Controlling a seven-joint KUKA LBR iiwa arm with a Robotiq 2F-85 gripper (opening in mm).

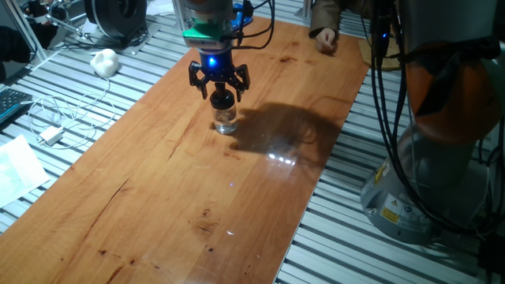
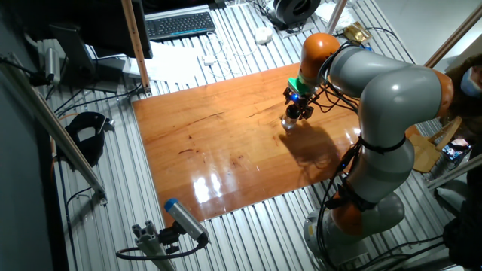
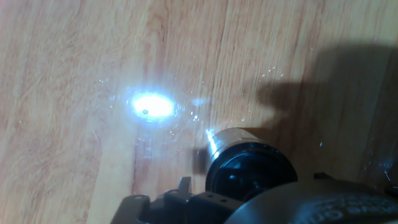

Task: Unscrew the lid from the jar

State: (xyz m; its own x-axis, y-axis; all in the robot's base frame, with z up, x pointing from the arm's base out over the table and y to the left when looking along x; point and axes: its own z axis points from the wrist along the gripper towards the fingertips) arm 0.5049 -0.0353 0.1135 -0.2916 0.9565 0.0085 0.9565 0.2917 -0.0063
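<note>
Clear glass, small and rounded, the jar (image 1: 225, 120) stands upright on the wooden table (image 1: 158, 197), toward its far end, with the black lid (image 1: 222, 99) on top. The claw (image 1: 218, 85) hangs straight down over it, its fingers (image 1: 196, 76) spread to either side of the lid; whether they actually press on it cannot be told from these pictures, and in the hand view the lid (image 3: 249, 171) shows only as a dark round top low in the picture. The jar's long axis runs vertically, mouth and lid pointing up into the claw. The likely trouble from here is that nothing holds the jar down, so a twist could spin the whole jar on the smooth wood instead of loosening the lid. An off-centre grip could also tip the jar over.
</note>
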